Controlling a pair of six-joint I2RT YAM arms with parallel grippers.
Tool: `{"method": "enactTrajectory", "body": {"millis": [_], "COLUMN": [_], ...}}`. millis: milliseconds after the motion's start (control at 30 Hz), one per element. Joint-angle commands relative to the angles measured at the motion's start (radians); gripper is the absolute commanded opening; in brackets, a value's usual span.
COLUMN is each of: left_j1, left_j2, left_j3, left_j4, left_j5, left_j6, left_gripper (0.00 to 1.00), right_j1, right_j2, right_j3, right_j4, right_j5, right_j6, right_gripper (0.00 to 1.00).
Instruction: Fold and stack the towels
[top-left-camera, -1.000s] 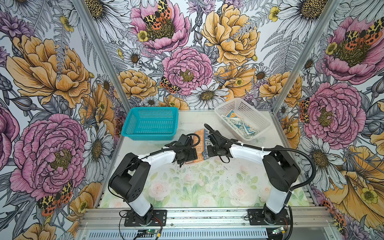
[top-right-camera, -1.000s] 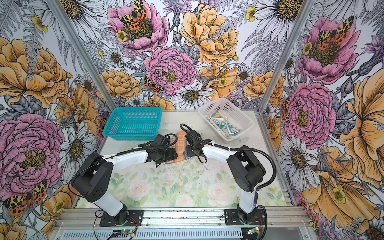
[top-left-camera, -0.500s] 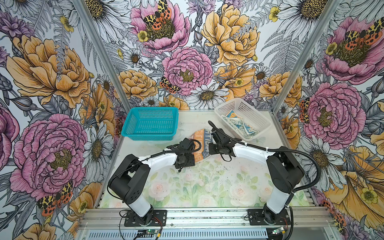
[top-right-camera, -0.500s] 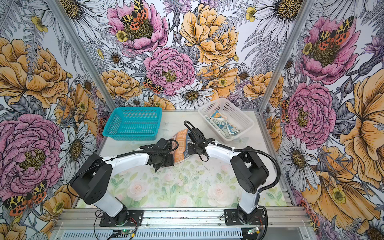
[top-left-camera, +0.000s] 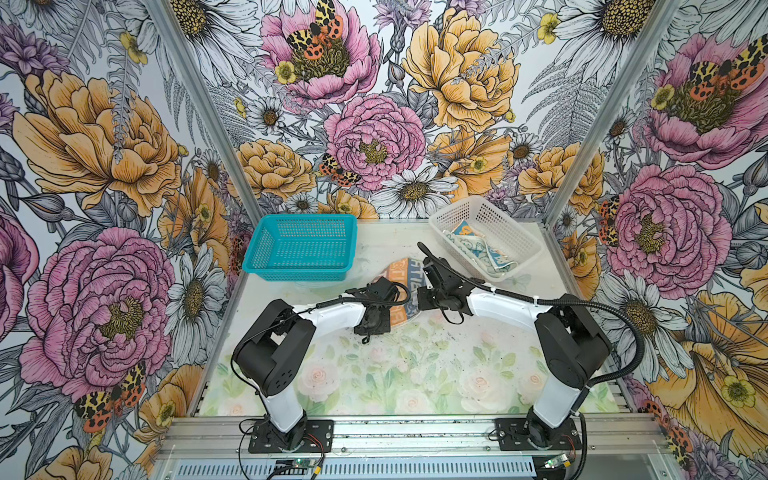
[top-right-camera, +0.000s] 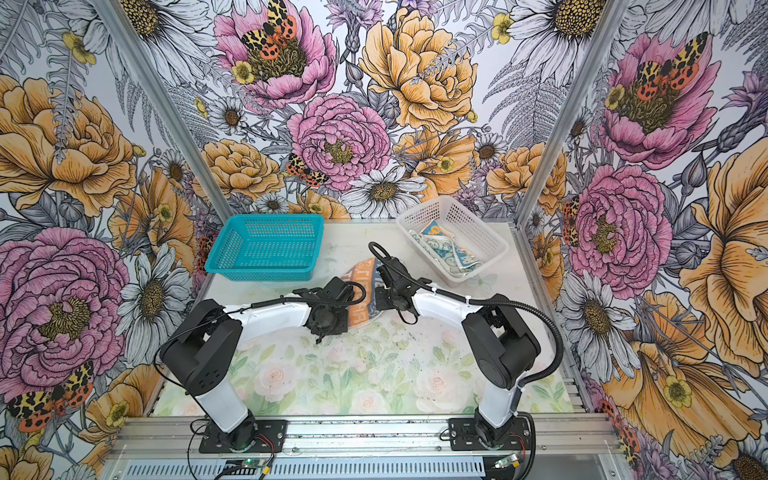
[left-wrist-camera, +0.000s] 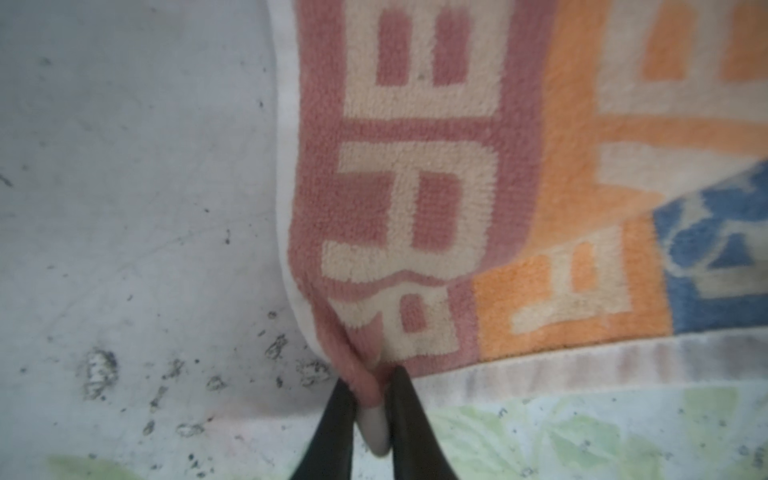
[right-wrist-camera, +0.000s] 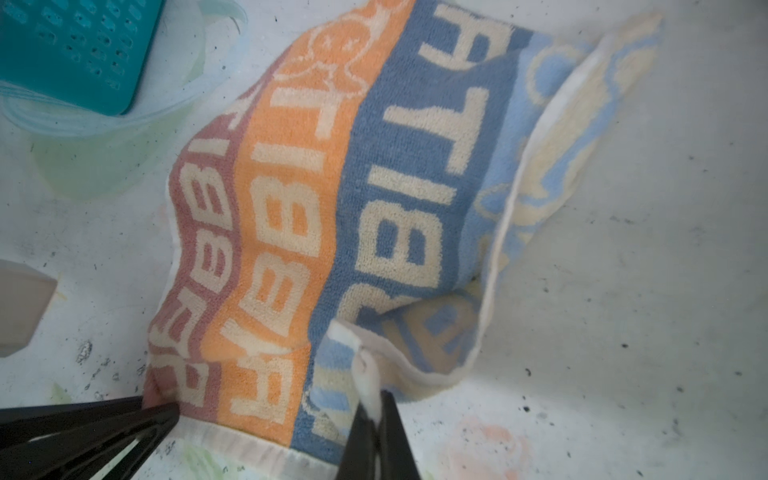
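lettered towel (right-wrist-camera: 291, 208), "rabbit" rows

Nubby, matt terry-cloth towel (left-wrist-camera: 419, 199)

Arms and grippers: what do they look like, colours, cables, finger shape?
The left arm and right arm match: white link shells, bulky black joints, black base plates. A thick black corrugated cable, held by white ties, loops along the right; a thinner one follows the left. The left gripper and right gripper have slim, tapered black fingers.
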Motion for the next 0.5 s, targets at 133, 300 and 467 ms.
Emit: {"method": "enactTrajectory", "body": {"millis": [133, 300, 467], "left_j1": [0.105, 0.185, 0.213], "left_j2": [-0.174, -0.296, -0.305], "left_j3": [0.096, 0.321, 0.532], "left_j4": [-0.02, -0.021, -0.027], "left_j5": [-0.007, -0.008, 0.024], "left_j6": [0.009, 0.016, 0.046], "left_gripper": [0.0, 0.0, 0.0], "right_j1": [-0.016, -0.019, -0.023], "right_j2": [-0.128, -0.251, -0.36], "right_j3": [0.058, 0.198, 0.342], "right_j4": [-0.002, -0.075, -0.123], "right_j5": [-0.063, -0.035, 0.002], "right_j6": [-0.023, -0.079, -0.145], "right_gripper": [0.0, 0.0, 0.0]}}
